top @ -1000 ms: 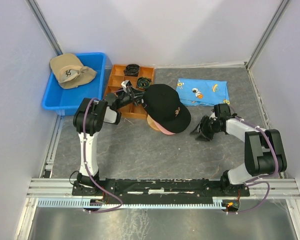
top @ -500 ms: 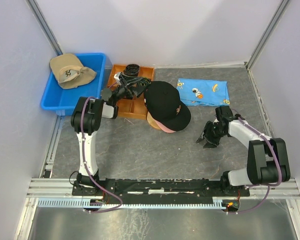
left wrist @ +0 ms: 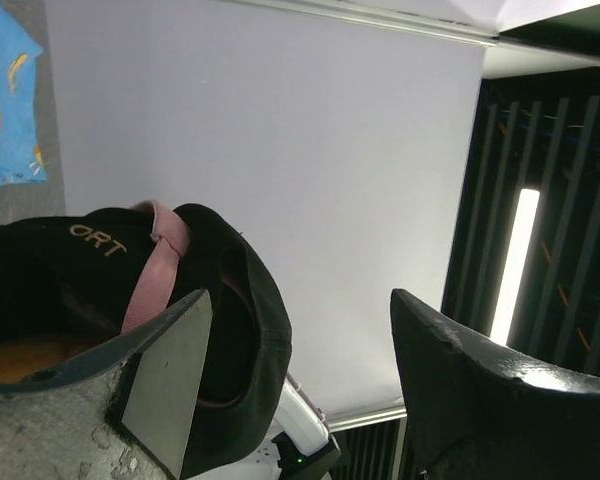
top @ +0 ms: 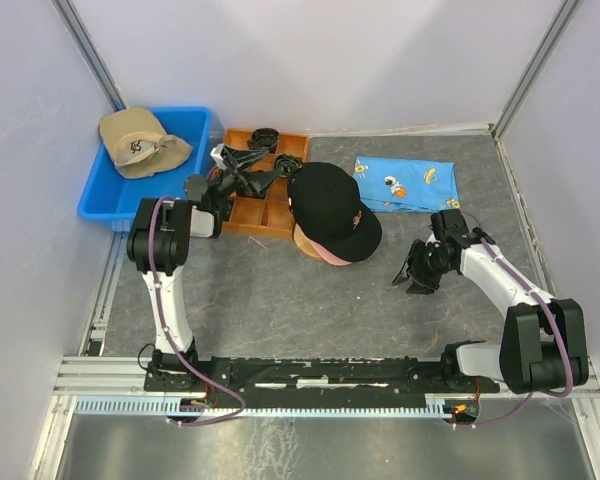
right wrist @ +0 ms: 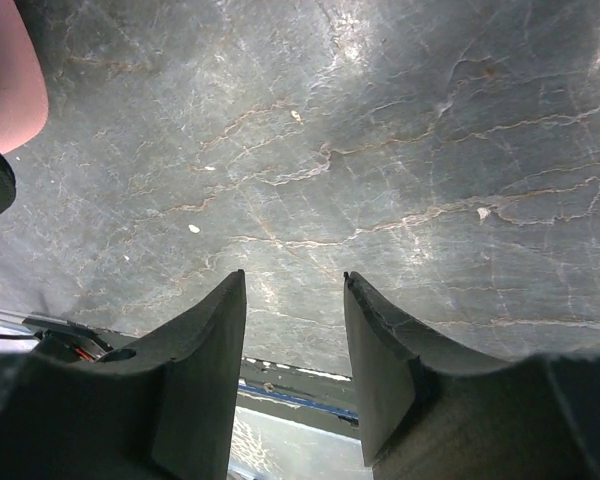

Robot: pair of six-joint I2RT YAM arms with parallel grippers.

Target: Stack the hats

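A black hat [top: 330, 208] with a pale emblem sits on top of a pink hat [top: 321, 256] at the table's middle; the pink brim and a tan rounded edge show under it. A tan hat [top: 138, 143] lies in the blue bin [top: 108, 195] at the back left. My left gripper [top: 258, 168] hovers open over the orange tray, just left of the black hat [left wrist: 235, 330], holding nothing [left wrist: 300, 300]. My right gripper [top: 420, 272] stands open to the right of the stack, low over bare table [right wrist: 295, 277]. The pink brim [right wrist: 10, 80] shows at its left edge.
An orange divided tray [top: 242, 215] holding small black coiled bundles [top: 266, 137] sits between the bin and the stack. A blue cartoon-print cloth [top: 405, 184] lies at the back right. Grey walls close in the table on three sides.
My left gripper has opened, let go of the black hat and drawn back left over the tray. The black hat has settled on the pink one. The right gripper drew slightly nearer.
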